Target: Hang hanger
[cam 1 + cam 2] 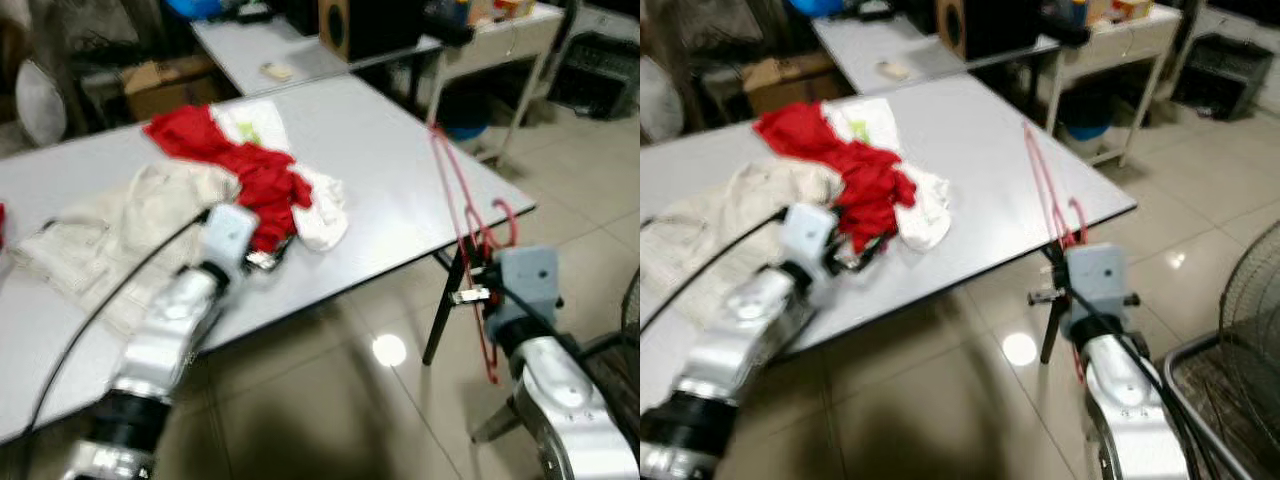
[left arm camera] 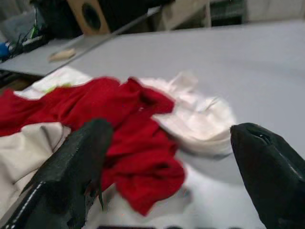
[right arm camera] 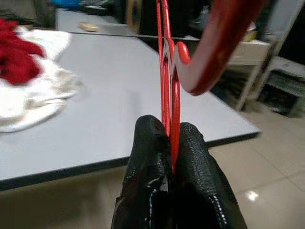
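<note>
Firmly in right tool [image 3: 170, 143]: red hanger [image 1: 462, 205].

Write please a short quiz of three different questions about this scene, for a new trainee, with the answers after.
1. True or false: the right gripper is shut on the red hanger.
2. Which cloth lies nearest in front of the open left gripper?
A. red cloth
B. blue towel
C. black sock
3. Fill in: the hanger is held beside the near right corner of the grey ____, over the tiled floor.

Key:
1. True. The two black fingers pinch the red wire.
2. A. The red cloth lies over a white cloth, with a beige cloth beside.
3. table
</note>
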Robot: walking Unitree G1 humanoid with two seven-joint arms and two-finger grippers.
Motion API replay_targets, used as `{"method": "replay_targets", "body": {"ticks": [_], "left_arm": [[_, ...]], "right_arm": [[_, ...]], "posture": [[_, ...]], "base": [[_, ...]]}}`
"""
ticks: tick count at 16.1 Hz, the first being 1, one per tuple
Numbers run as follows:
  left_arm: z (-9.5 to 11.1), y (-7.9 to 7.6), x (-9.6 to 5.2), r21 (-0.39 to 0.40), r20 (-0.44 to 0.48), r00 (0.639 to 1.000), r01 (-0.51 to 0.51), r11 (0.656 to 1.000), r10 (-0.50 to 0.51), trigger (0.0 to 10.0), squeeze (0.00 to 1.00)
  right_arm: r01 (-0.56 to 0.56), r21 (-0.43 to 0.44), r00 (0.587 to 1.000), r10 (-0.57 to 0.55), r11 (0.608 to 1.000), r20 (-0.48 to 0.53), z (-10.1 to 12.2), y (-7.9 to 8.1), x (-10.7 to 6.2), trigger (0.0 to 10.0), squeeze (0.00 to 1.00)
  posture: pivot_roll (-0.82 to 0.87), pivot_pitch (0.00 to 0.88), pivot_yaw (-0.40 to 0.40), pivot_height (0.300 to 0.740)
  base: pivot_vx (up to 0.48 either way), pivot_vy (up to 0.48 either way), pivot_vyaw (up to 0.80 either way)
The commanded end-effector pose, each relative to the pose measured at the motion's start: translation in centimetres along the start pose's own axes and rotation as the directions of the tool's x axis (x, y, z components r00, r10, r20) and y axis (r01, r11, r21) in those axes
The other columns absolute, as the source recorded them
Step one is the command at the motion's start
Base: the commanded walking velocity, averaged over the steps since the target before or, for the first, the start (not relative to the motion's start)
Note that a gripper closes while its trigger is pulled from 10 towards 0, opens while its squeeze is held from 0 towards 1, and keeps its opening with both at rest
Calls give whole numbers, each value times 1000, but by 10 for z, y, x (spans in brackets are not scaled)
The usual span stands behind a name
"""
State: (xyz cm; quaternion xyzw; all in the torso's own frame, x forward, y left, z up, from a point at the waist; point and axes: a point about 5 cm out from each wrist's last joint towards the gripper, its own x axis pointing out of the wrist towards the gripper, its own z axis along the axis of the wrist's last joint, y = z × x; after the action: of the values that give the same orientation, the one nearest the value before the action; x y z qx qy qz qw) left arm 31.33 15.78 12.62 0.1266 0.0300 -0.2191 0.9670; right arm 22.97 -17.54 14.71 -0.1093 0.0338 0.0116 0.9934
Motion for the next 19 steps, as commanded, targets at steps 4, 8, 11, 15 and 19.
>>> {"method": "replay_targets", "body": {"ticks": [4, 8, 11, 15, 19], "left_arm": [[4, 0, 7, 38, 8, 999, 40, 999, -40, 10000, 467], [-5, 14, 12, 217, -82, 992, 114, 969, -98, 10000, 231], [-5, 29, 26, 302, -156, 984, 128, 944, -84, 10000, 0], [-15, 54, 22, 398, -302, 952, 178, 900, -55, 0, 0], [-16, 66, 13, 411, -353, 926, 280, 868, -132, 0, 0]], "right_arm": [[32, 19, 999, -32, 999, -15, -2, -10, 1, 10000, 0], [5, 7, 1000, -5, 1000, -2, -1, -5, 6, 10000, 0], [-7, 1, 1000, 7, 1000, 9, 0, 2, 6, 10000, 0], [-9, -25, 1000, 10, 1000, 20, -1, 2, -2, 10000, 0], [-18, -22, 1000, 19, 1000, 21, -3, 7, -4, 10000, 0]], "posture": [[-196, 0, 99, 740], [-191, 0, 111, 740], [-200, 0, 139, 740], [-220, 0, 171, 740], [-208, 0, 170, 740]], "base": [[60, 0, -553], [0, 0, 0], [0, 0, 0], [0, 0, 0], [0, 0, 0]]}}
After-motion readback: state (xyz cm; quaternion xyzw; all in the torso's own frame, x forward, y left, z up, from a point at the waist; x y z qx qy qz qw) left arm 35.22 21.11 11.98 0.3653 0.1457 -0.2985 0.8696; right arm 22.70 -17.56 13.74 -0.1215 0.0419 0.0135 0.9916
